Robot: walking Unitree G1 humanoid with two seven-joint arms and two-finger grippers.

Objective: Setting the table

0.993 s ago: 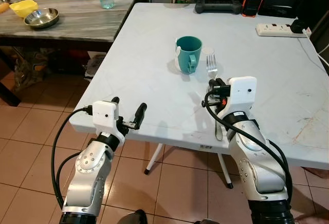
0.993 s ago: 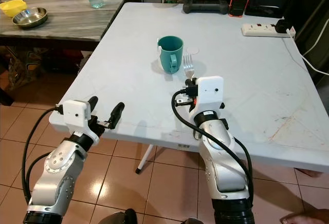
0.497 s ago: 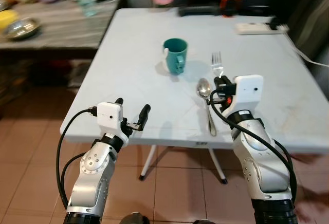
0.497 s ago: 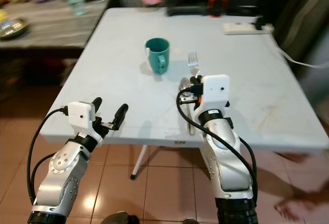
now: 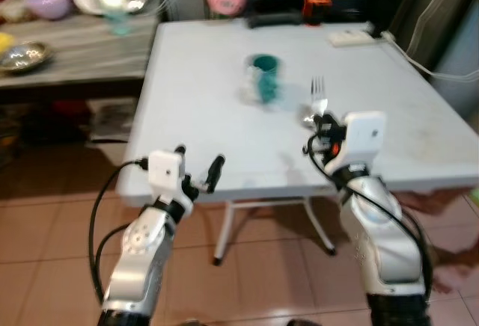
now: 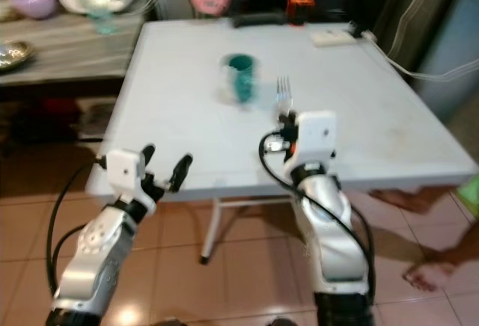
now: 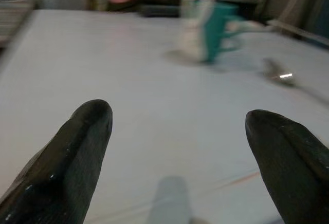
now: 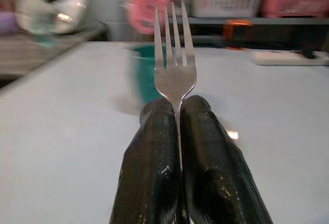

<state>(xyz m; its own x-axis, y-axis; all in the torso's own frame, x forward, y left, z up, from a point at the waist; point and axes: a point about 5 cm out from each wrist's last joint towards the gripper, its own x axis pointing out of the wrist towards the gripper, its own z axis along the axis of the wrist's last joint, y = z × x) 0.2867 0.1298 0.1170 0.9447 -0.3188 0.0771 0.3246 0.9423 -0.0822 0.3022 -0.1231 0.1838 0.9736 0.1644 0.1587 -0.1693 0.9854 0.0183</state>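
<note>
My right gripper [image 5: 320, 122] is shut on a silver fork [image 5: 318, 93], tines up and pointing at the far side of the white table [image 5: 202, 64]; the right wrist view shows the fork [image 8: 175, 64] clamped between the black fingers [image 8: 154, 147]. A teal mug [image 5: 263, 85] stands mid-table, left of the fork. A spoon [image 7: 280, 75] lies on the table right of the mug, just beyond my right gripper. My left gripper [image 5: 198, 169] hangs open and holds nothing at the table's near edge. The eye views are blurred.
A wooden side table [image 5: 67, 42] with bowls stands at the left. A power strip [image 5: 348, 38] and an orange device [image 5: 316, 1] lie at the white table's far side. A person's feet [image 6: 423, 274] are on the tiled floor at the right.
The whole picture has shifted and blurred, so the camera has moved; the table now sits farther off. The fork stays in my right gripper, and the left stays open.
</note>
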